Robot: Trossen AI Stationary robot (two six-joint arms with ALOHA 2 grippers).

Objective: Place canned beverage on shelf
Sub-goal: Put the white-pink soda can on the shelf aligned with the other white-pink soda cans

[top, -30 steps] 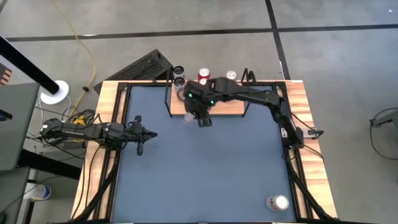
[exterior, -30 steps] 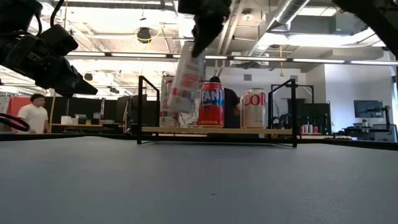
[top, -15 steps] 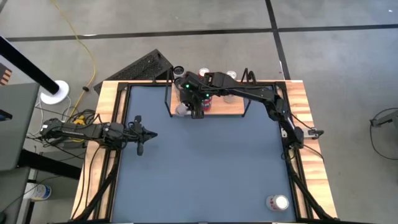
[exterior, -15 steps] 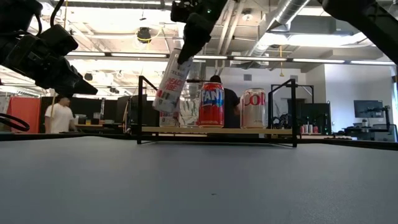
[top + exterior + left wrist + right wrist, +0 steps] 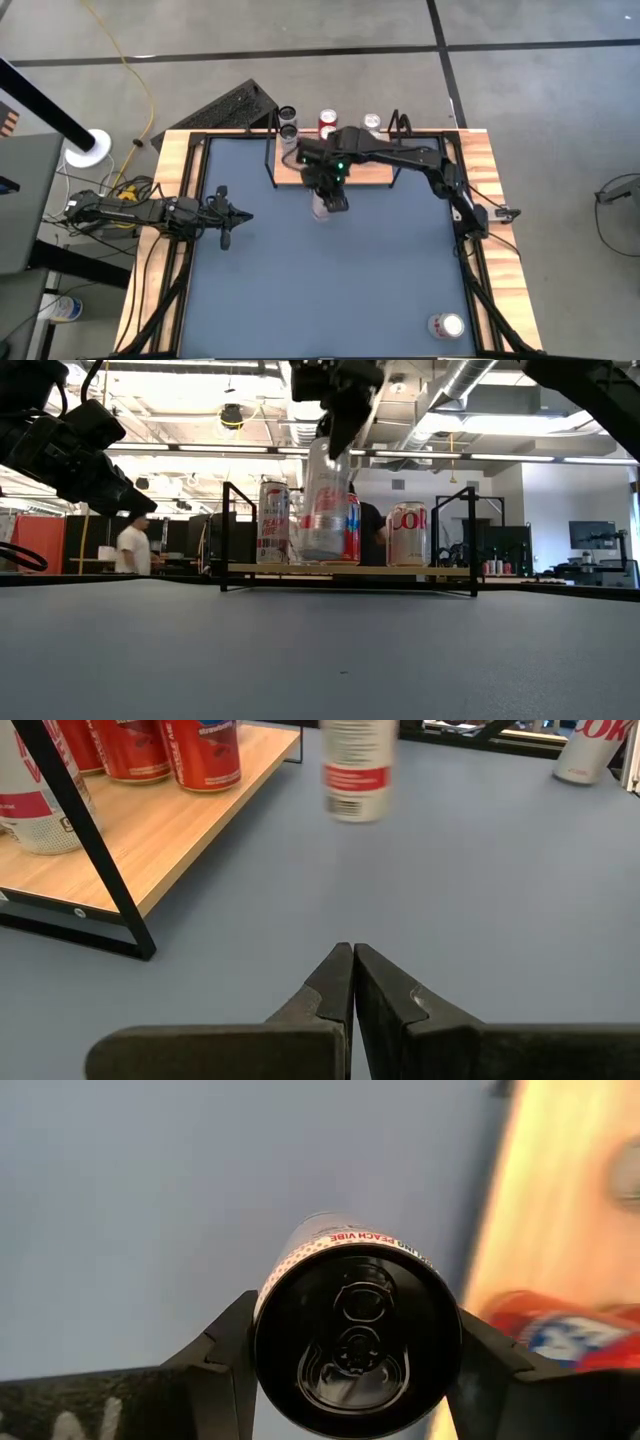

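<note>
The right claw [image 5: 324,196] is clamped on a slim white can [image 5: 326,510], hanging it above the surface just in front of the shelf [image 5: 362,176] by the far edge. The left claw [image 5: 226,213] rests together near the left edge.

Bright, even light from the white ceiling strip lamps [image 5: 420,456] casts soft shadows, while the slim white-and-red drink can [image 5: 356,768] shows motion blur.
</note>
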